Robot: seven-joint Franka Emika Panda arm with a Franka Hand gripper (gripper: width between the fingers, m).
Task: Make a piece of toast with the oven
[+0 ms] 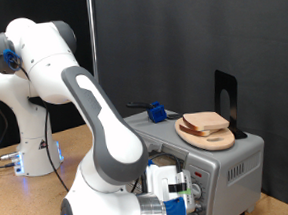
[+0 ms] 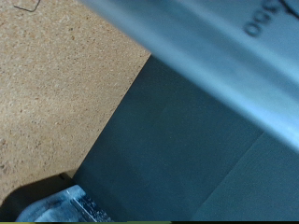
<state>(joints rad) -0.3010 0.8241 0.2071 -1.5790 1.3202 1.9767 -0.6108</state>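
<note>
The oven point(image 1: 234, 166) is a silver-grey box at the exterior view's lower right. On its roof lies a round light-wood board point(image 1: 209, 136) with two slices of toast point(image 1: 207, 121) on it, pale tan with a brown crust. My gripper point(image 1: 177, 197) hangs low at the oven's front, by the knob panel point(image 1: 197, 179), well below the toast and apart from it. In the wrist view a silver edge of the oven point(image 2: 215, 56) printed "350" crosses the picture above a dark flat surface point(image 2: 177, 149). One of the fingertips point(image 2: 65, 205) shows at the border with nothing visibly against it.
A small blue object point(image 1: 156, 112) and a black upright bracket point(image 1: 226, 99) also sit on the oven's roof. The brown tabletop point(image 1: 31, 202) extends to the exterior view's left, where my arm's white base point(image 1: 32, 146) stands. A black curtain hangs behind.
</note>
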